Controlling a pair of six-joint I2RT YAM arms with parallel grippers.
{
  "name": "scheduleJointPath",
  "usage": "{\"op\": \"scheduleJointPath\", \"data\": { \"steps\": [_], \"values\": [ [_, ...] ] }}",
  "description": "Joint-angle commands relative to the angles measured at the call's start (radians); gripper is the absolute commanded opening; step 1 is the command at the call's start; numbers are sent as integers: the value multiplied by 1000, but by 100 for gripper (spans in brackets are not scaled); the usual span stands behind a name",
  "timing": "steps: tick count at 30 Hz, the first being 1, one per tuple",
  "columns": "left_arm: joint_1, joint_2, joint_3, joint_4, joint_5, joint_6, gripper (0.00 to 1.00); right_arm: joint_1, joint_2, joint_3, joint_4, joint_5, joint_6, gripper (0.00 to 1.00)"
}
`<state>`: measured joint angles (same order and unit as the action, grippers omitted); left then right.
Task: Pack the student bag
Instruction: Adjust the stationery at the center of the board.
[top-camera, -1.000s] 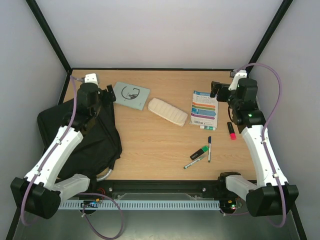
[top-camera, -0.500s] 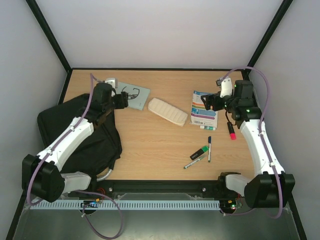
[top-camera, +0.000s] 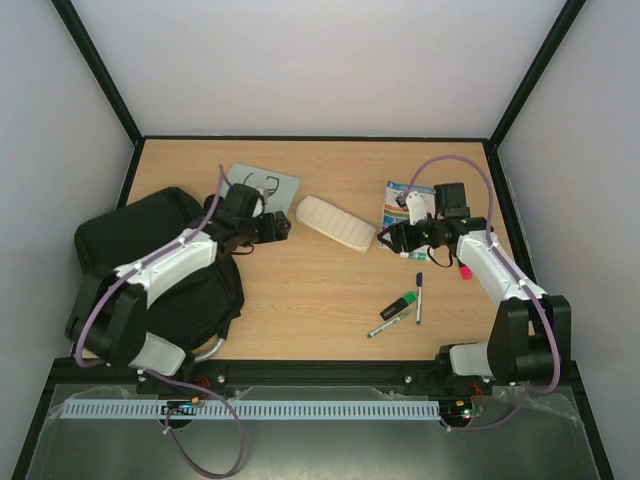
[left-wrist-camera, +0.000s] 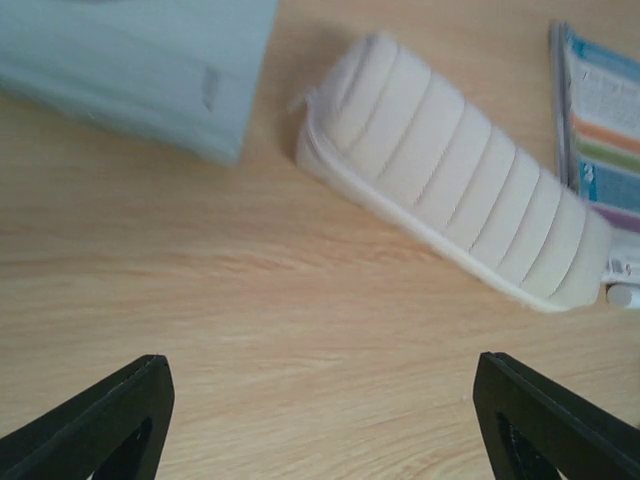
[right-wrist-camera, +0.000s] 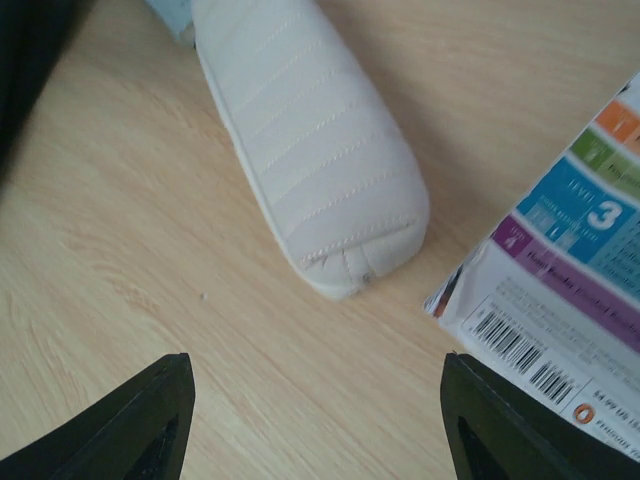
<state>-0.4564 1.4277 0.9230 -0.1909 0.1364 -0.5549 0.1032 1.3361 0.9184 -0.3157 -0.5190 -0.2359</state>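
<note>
The student bag (top-camera: 150, 262), a large black soft backpack, lies on the left of the table; its dark edge shows in the right wrist view (right-wrist-camera: 22, 60). A cream quilted pencil case (top-camera: 336, 223) lies in the middle. My left gripper (top-camera: 282, 228) hovers open just left of the pencil case (left-wrist-camera: 460, 210), nothing between its fingers (left-wrist-camera: 110, 420). My right gripper (top-camera: 386, 238) stands open at the pencil case's right end (right-wrist-camera: 310, 150), also holding nothing.
A grey-blue notebook (top-camera: 262, 185) lies behind the left gripper. A colourful booklet (top-camera: 410, 205) lies under the right arm, its barcode corner (right-wrist-camera: 560, 280) beside the right fingers. Markers (top-camera: 400, 308) and a red highlighter (top-camera: 464, 270) lie front right.
Both arms swung inward from the back corners toward the pencil case, and now flank it left and right. Nothing on the table has moved.
</note>
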Motion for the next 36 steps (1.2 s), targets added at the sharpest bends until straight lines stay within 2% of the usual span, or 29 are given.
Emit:
{"op": "scheduleJointPath", "data": {
  "steps": [1, 9, 17, 30, 36],
  "values": [
    [-51, 118, 48, 28, 54, -85, 85, 11, -20, -58, 22, -26, -23, 68],
    [-98, 348, 206, 49, 120, -147, 87, 13, -17, -73, 16, -90, -26, 70],
    [-107, 517, 378, 8, 116, -177, 90, 13, -25, -74, 10, -86, -31, 71],
    [-132, 685, 539, 4, 146, -210, 89, 13, -16, -74, 10, -80, -32, 72],
    [-151, 816, 706, 19, 142, -194, 89, 13, -16, -74, 7, -79, -31, 72]
  ]
}}
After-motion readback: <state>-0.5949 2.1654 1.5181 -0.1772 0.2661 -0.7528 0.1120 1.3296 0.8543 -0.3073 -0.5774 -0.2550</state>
